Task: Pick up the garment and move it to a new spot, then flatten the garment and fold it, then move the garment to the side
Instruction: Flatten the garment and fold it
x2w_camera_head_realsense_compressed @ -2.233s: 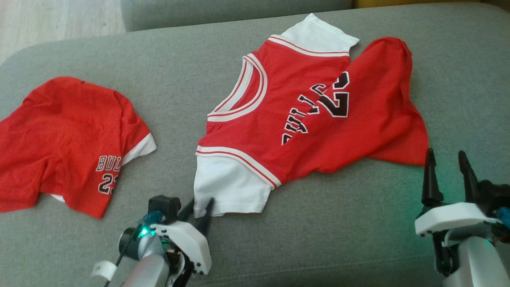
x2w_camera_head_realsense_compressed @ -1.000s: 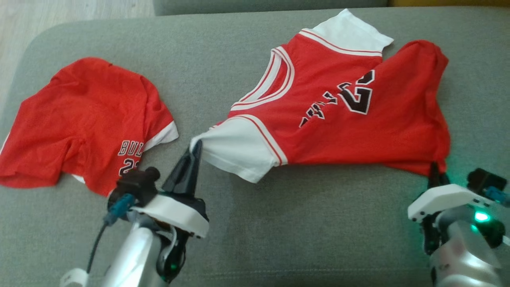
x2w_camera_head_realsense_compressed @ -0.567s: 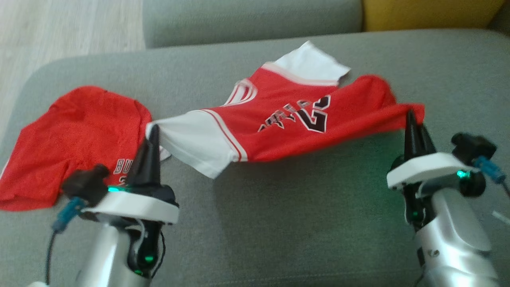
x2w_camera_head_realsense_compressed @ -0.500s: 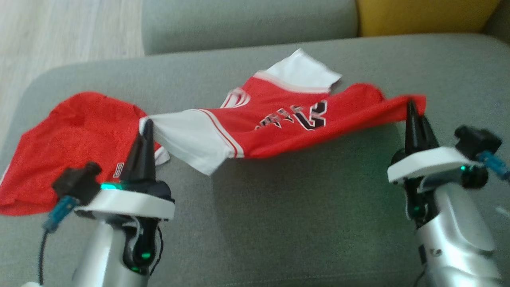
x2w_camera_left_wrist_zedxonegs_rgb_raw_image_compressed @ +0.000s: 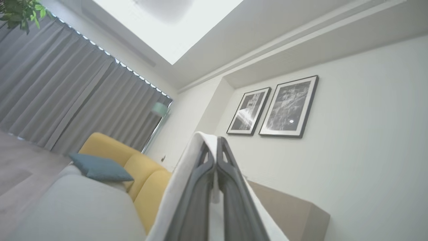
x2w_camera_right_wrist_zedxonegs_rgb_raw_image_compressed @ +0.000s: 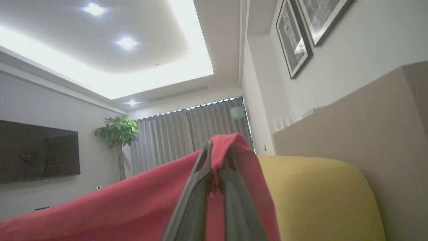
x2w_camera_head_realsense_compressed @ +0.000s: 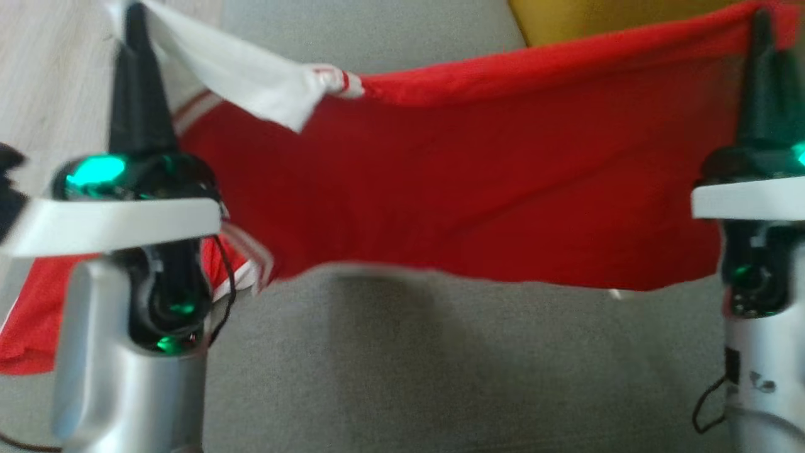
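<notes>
The garment (x2w_camera_head_realsense_compressed: 465,182), a red jersey with white sleeves, hangs in the air above the grey sofa, stretched between my two grippers. My left gripper (x2w_camera_head_realsense_compressed: 133,16) points up at the upper left, shut on the white sleeve (x2w_camera_head_realsense_compressed: 251,75). In the left wrist view the white cloth (x2w_camera_left_wrist_zedxonegs_rgb_raw_image_compressed: 182,187) is clamped between that gripper's (x2w_camera_left_wrist_zedxonegs_rgb_raw_image_compressed: 214,142) fingers. My right gripper (x2w_camera_head_realsense_compressed: 761,19) points up at the upper right, shut on the red hem corner. The right wrist view shows red cloth (x2w_camera_right_wrist_zedxonegs_rgb_raw_image_compressed: 133,204) draped over the pinched tips of the right gripper (x2w_camera_right_wrist_zedxonegs_rgb_raw_image_compressed: 217,150). The jersey's print is hidden.
A second red garment (x2w_camera_head_realsense_compressed: 31,321) lies on the sofa seat (x2w_camera_head_realsense_compressed: 440,377) at the lower left, partly behind my left arm. A yellow cushion (x2w_camera_head_realsense_compressed: 585,19) sits at the back. Wooden floor (x2w_camera_head_realsense_compressed: 44,69) shows at the far left.
Both grippers have risen with the jersey, lifting it off the sofa until it hangs spread between them. The head camera has shifted too.
</notes>
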`<state>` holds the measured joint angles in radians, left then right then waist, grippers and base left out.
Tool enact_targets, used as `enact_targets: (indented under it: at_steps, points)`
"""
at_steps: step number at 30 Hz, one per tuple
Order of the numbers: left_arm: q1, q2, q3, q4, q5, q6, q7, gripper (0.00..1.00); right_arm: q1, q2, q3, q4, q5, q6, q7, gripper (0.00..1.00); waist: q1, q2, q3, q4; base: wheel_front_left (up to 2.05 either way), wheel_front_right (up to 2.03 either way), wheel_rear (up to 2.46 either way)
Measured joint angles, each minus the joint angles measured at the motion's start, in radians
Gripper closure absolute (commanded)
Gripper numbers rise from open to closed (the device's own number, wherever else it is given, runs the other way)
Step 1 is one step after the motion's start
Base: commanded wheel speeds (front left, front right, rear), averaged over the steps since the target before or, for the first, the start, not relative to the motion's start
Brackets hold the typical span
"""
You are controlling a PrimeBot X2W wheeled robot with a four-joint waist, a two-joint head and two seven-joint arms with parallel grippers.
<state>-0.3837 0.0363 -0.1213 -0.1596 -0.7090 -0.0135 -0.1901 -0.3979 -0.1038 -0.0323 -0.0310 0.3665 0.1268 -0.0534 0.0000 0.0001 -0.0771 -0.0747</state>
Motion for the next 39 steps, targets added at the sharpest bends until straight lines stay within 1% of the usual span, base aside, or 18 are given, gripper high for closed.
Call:
enact_targets:
  at_steps: [5, 6, 8, 10, 13, 16, 17, 20, 22, 25, 28, 30, 32, 34, 37, 39]
  points:
    - [-0.034, -0.003, 0.001, -0.147, -0.017, 0.08, 0.026, 1.0, 0.007, 0.032, -0.047, -0.131, -0.041, 0.0, 0.064, 1.0, 0.0, 0.0, -0.006, -0.008, 0.0, 0.0, 0.0]
    - [-0.04, -0.003, 0.0, -0.171, -0.017, 0.091, 0.035, 1.0, 0.013, 0.036, -0.06, -0.147, -0.058, 0.0, 0.083, 1.0, 0.0, 0.0, -0.005, -0.01, 0.0, 0.0, 0.0]
    - [-0.047, -0.003, -0.002, -0.189, -0.017, 0.098, 0.047, 1.0, 0.021, 0.038, -0.069, -0.163, -0.069, 0.0, 0.1, 1.0, 0.0, 0.0, -0.001, -0.011, 0.0, 0.0, 0.0]
    - [-0.094, 0.004, -0.015, -0.179, -0.014, 0.109, 0.087, 1.0, 0.018, 0.043, -0.088, -0.18, -0.085, 0.0, 0.147, 1.0, 0.0, 0.0, 0.015, -0.015, 0.0, 0.0, 0.0]
    - [-0.17, 0.014, -0.018, -0.095, -0.015, 0.111, 0.119, 1.0, -0.013, 0.044, -0.099, -0.133, -0.076, 0.0, 0.173, 1.0, 0.0, 0.0, 0.04, -0.02, 0.0, 0.0, 0.0]
    - [-0.273, 0.031, 0.003, 0.026, -0.015, 0.118, 0.142, 1.0, -0.103, 0.045, -0.099, -0.041, -0.067, 0.0, 0.187, 1.0, 0.0, 0.0, 0.077, -0.026, 0.0, 0.0, 0.0]
    - [-0.314, 0.045, 0.004, 0.067, -0.012, 0.118, 0.151, 1.0, -0.149, 0.045, -0.1, -0.005, -0.069, 0.0, 0.19, 1.0, 0.0, 0.0, 0.094, -0.028, 0.0, 0.0, 0.0]
    - [-0.469, 0.075, 0.005, 0.203, 0.006, 0.097, 0.154, 1.0, -0.324, 0.045, -0.091, 0.121, -0.139, 0.0, 0.178, 1.0, 0.0, 0.0, 0.161, -0.03, 0.0, 0.0, 0.0]
    - [-0.584, 0.083, 0.01, 0.306, 0.013, 0.086, 0.147, 1.0, -0.459, 0.044, -0.081, 0.228, -0.17, 0.0, 0.148, 1.0, 0.0, 0.0, 0.21, -0.03, 0.0, 0.0, 0.0]
    - [-0.748, 0.097, 0.011, 0.442, 0.036, 0.049, 0.109, 1.0, -0.658, 0.035, -0.089, 0.409, -0.179, 0.0, 0.095, 1.0, 0.0, 0.0, 0.285, -0.025, 0.0, 0.0, 0.0]
    - [-0.885, 0.099, 0.028, 0.558, 0.04, 0.022, 0.05, 1.0, -0.824, -0.009, -0.105, 0.572, -0.23, 0.0, -0.005, 1.0, 0.0001, -0.0001, 0.352, -0.015, 0.0, 0.0, 0.0]
    - [-0.941, 0.095, 0.032, 0.621, 0.042, 0.002, 0.012, 1.0, -0.902, -0.029, -0.115, 0.662, -0.241, 0.0, -0.074, 1.0, 0.0001, -0.0001, 0.386, -0.003, 0.0, 0.0, 0.0]
    - [-0.964, 0.088, 0.028, 0.671, 0.051, -0.023, -0.01, 1.0, -0.944, -0.037, -0.11, 0.74, -0.242, 0.0, -0.132, 1.0, 0.0002, -0.0001, 0.406, 0.016, 0.0, 0.0, 0.0]
    - [-0.961, 0.083, 0.016, 0.715, 0.057, -0.042, -0.025, 1.0, -0.95, -0.036, -0.109, 0.806, -0.242, 0.0, -0.165, 1.0, 0.0001, 0.0, 0.418, 0.037, 0.0, 0.0, 0.0]
    - [-0.936, 0.083, -0.03, 0.769, 0.081, -0.074, -0.037, 1.0, -0.927, -0.035, -0.132, 0.913, -0.242, 0.0, -0.184, 1.0, 0.0001, -0.0001, 0.43, 0.059, 0.0, 0.0, 0.0]
    - [-0.896, 0.072, -0.045, 0.803, 0.083, -0.082, -0.042, 1.0, -0.882, -0.035, -0.129, 0.965, -0.249, 0.0, -0.192, 1.0, 0.0001, 0.0, 0.434, 0.066, 0.0, 0.0, 0.0]
